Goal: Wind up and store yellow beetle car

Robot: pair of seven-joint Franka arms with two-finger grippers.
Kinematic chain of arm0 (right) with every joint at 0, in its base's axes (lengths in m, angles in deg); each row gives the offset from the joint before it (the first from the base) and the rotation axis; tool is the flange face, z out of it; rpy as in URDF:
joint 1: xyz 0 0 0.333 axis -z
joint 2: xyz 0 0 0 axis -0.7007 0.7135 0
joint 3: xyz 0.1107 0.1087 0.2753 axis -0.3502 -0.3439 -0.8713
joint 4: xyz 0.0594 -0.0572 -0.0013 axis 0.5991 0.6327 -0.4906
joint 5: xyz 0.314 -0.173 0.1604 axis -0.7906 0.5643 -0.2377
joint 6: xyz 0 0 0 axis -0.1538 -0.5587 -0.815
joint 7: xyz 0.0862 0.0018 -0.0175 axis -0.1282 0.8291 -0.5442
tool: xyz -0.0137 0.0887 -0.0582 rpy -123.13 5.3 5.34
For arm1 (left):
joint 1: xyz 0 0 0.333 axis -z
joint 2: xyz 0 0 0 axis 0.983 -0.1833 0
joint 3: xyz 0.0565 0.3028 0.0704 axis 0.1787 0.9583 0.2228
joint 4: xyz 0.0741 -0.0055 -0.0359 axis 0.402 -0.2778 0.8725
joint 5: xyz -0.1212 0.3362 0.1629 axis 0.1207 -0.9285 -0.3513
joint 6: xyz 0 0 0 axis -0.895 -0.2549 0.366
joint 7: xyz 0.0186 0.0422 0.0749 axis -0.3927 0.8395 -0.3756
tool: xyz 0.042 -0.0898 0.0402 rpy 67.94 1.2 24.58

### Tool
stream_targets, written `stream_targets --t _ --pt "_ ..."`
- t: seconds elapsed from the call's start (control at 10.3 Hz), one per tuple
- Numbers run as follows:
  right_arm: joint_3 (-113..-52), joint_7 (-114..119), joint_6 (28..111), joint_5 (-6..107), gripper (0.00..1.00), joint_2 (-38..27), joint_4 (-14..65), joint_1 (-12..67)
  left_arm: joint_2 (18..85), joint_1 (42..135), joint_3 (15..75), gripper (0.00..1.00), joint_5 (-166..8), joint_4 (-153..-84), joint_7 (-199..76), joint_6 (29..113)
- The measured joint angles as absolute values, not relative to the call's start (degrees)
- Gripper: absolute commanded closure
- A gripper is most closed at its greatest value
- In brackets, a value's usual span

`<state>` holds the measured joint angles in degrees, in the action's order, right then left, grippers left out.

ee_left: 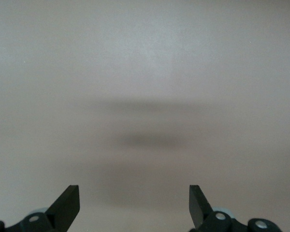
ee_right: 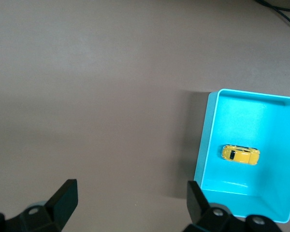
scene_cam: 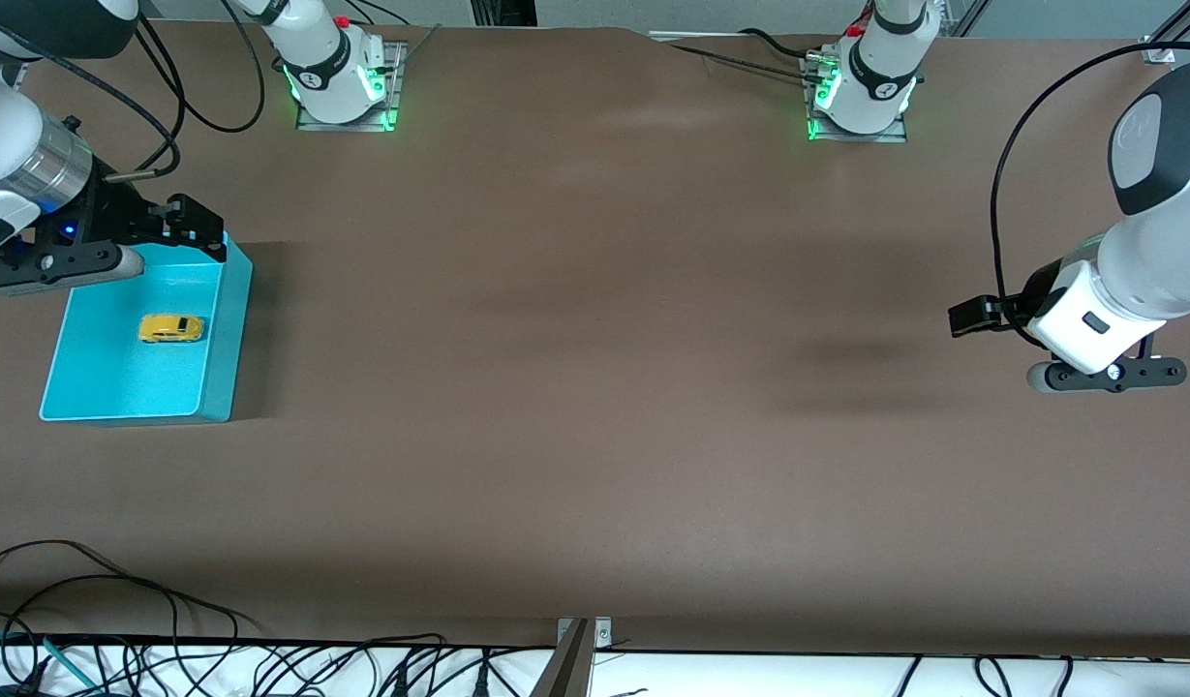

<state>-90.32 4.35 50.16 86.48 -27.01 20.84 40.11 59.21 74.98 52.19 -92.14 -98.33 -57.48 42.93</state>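
Yellow beetle car [scene_cam: 171, 328] inside turquoise bin [scene_cam: 228, 329]. Right hand [scene_cam: 193, 230] spread wide above bin's rim. Left hand [scene_cam: 977, 316] wide, empty, well apart over bare counter [scene_cam: 595, 387].

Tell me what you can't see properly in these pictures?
- Turquoise bin: in the front view the right gripper covers its corner nearest the robots; the right wrist view's edge cuts one side off.
- Yellow beetle car: too small in every view to show any wind-up part.
- Left gripper: the left wrist view shows only its open fingers above bare table; the bin and car are out of that view.
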Motion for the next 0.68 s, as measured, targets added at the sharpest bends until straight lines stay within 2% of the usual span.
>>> stream_targets --t 0.68 --pt "-90.1 4.3 49.5 86.5 0.00 -27.1 19.9 40.1 59.2 75.0 52.2 0.00 -91.5 -98.3 -59.4 42.9"
